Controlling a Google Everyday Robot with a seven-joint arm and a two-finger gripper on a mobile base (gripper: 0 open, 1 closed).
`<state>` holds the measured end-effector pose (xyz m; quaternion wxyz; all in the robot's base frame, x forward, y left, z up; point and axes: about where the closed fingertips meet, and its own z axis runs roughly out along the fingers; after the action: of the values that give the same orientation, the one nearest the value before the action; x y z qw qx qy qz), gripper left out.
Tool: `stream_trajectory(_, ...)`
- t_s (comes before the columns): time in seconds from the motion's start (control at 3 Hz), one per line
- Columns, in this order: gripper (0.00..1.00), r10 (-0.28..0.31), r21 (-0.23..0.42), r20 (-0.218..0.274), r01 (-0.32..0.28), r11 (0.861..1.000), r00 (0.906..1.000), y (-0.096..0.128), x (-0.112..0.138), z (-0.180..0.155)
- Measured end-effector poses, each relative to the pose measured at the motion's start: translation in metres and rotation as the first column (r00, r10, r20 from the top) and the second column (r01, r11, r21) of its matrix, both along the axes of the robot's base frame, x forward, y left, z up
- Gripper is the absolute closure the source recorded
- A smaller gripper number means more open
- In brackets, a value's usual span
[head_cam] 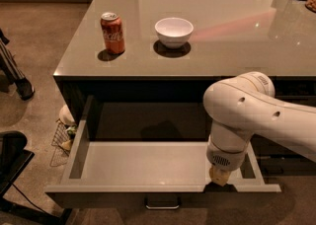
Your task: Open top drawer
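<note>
Since the top drawer [148, 188] stands pulled well out from under the worktop [232, 46], with its light grey floor and side walls open to view, we judge the task all but done. Its front edge lies well forward of the cabinet face, and its small metal handle [162, 203] shows just below that edge, near the middle.

Our claw [219, 175] hangs at the end of the white arm [256, 110], low against the inner side of the drawer's front wall and to the right of the handle, not on it. The claw is closed, though the wrist housing covers most of it, and we cannot tell whether it presses on the wall or merely sits beside it.

On the worktop, a red soda can [113, 32] and a white bowl [174, 31] stand apart from each other, well back from the drawer and clear of our work.

What is left, as we judge it, is small: perhaps a last bit of travel if the drawer has more to give, then lifting the claw up and clear of the box without nudging the front wall.
</note>
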<state>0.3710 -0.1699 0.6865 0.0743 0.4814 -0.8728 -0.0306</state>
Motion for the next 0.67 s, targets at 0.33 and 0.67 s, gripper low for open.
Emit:
stream_trajectory(0.33, 0.78, 0.001, -0.002, 0.001, -0.001, 1.0, 1.0, -0.0003, -0.0007, 0.0004)
stream_trajectory(0.67, 0.55, 0.001, -0.003, 0.002, -0.001, 1.0, 1.0, -0.0005, -0.0012, 0.0007)
